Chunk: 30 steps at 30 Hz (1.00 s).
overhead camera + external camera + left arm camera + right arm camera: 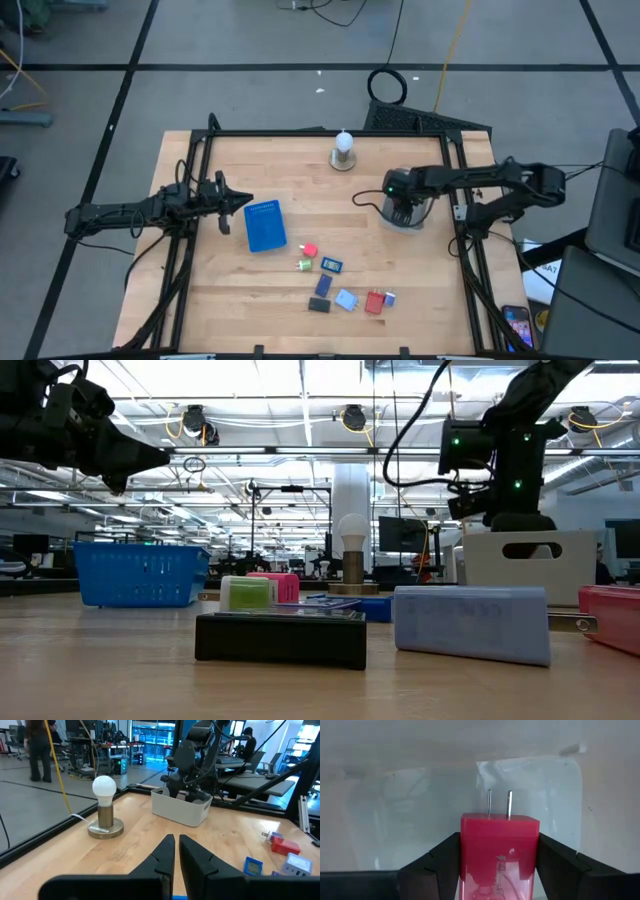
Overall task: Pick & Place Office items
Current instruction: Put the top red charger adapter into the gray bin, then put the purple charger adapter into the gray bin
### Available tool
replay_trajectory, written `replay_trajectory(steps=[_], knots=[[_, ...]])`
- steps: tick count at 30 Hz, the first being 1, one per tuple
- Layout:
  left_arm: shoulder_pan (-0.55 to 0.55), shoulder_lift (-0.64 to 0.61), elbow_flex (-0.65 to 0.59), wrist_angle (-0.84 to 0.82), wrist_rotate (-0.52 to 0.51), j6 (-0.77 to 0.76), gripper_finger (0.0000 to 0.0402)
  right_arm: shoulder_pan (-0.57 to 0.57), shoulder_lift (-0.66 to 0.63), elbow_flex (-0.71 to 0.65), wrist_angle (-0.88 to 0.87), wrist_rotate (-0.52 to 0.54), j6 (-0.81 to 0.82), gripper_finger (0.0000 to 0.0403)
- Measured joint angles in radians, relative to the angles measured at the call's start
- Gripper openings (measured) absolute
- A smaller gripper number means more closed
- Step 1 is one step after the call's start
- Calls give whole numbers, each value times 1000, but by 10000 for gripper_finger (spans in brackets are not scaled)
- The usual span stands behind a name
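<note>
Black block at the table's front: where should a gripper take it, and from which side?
Take the black block across its narrow width at mid-length, coming straight down. It lies flat and low, so a sideways approach would probably find little to clamp, and the light blue block sits close to one end.

Bright ceiling lamps [352, 417] lit the room evenly and glared white in the low view. Shadows on the table [240, 290] were soft and short. The black block [281, 637] nearest the low camera looked slightly blurred, and the right wrist view was hazy and pale.
</note>
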<state>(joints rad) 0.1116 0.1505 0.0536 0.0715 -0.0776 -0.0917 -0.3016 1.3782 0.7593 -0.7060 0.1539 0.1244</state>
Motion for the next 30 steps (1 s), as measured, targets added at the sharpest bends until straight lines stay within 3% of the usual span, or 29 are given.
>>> replay_trajectory(steps=[13, 22, 30], knots=[[0, 0, 0, 1, 2, -27, 26, 0, 58, 2, 35, 2, -17, 203], [0, 0, 0, 6, 2, -23, 26, 0, 17, -1, 43, 4, -6, 328], [0, 0, 0, 2, 26, -21, 26, 2, -153, -2, 33, 2, 19, 335]])
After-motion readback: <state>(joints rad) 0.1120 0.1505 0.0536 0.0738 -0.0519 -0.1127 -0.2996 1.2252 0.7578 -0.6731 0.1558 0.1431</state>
